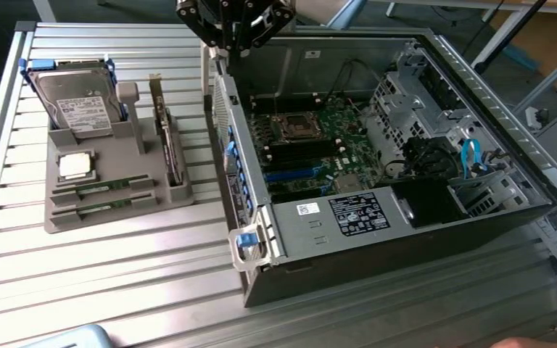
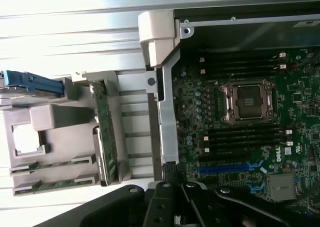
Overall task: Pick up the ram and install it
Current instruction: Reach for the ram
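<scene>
Where the exterior view's left starts, a flat grey plastic tray [image 1: 183,194] sits on the ribbed metal table [image 1: 85,275]. A silver hard drive in a blue frame [image 1: 80,101] stands at the tray's back, and a square silver processor chip [image 1: 75,165] lies near it. The first ram stick [image 1: 101,190], long, thin and green, lies in a tray slot just beside the second ram stick [image 1: 102,209]. A wide green card [image 1: 169,141] stands upright on the tray's right side. The black gripper [image 1: 232,45] hangs over the open grey computer case [image 1: 376,261], closed up tight, well apart from both sticks. Looking straight down, the wrist view shows the square metal socket [image 2: 248,102] with long dark slots on both sides.
</scene>
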Tool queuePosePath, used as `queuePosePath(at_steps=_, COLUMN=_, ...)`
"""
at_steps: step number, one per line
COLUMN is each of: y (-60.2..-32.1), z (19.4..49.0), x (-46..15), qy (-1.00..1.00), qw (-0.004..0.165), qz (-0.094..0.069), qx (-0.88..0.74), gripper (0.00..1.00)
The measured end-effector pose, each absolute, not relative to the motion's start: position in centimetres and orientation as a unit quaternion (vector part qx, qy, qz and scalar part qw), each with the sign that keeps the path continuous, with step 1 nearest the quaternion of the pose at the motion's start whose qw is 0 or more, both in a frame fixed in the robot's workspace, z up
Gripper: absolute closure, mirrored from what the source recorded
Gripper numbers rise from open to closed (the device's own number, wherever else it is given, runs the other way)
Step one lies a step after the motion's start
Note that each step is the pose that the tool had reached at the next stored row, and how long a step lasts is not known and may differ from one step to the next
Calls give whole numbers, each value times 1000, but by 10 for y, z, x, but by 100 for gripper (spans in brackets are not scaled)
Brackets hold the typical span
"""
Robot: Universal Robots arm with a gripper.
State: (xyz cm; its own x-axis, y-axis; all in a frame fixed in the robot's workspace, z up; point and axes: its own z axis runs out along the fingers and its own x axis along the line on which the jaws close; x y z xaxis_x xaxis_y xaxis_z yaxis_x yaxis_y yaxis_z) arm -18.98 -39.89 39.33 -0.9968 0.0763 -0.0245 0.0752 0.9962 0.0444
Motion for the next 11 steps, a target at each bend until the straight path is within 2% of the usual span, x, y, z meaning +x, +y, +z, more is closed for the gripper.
queuePosePath(at_steps=11, y=-399, z=393, x=-213, qy=999, qw=13, qz=22, qx=38, gripper=89)
